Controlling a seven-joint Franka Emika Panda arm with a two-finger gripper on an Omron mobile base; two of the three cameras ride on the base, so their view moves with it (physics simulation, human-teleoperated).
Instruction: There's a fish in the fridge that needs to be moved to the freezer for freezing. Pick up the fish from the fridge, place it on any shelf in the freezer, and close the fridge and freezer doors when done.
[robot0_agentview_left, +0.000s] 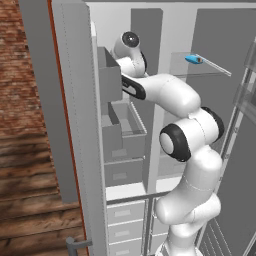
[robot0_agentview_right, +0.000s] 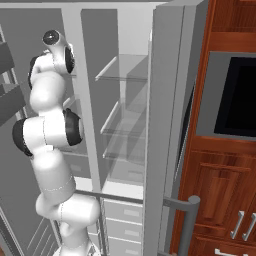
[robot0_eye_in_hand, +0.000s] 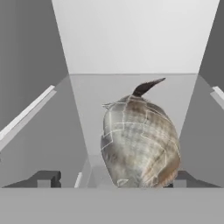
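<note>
Left base view: the arm (robot0_agentview_left: 192, 150) rises from lower right and reaches up and left into the freezer (robot0_agentview_left: 122, 125), the narrow half of the grey unit with its deep grey bins. The wrist sits at the level of the upper bins; the end effector itself is hidden behind the wrist and bin wall. To the right, in the fridge (robot0_agentview_left: 210, 100), a bright blue oblong item (robot0_agentview_left: 194, 59) lies on a clear glass plate. The narrower door (robot0_agentview_left: 75, 115) stands open at left.

Right base view: the arm (robot0_agentview_right: 50, 135) stands at left, its upper joint turned into the narrow half. Clear glass shelves (robot0_agentview_right: 122, 70) of the fridge are stacked to its right. The wider door (robot0_agentview_right: 170, 120) stands open, edge-on, beside wooden cabinets (robot0_agentview_right: 220, 200).

Hand view: the fish (robot0_eye_in_hand: 140, 140), silvery grey-brown with a dark tail pointing away, lies on a clear glass shelf in the freezer between grey side walls. The end effector (robot0_eye_in_hand: 113, 178) has its finger tips (robot0_eye_in_hand: 43, 178) spread apart; the left tip is clear of the fish, the right tip just beside it, contact not resolvable.
</note>
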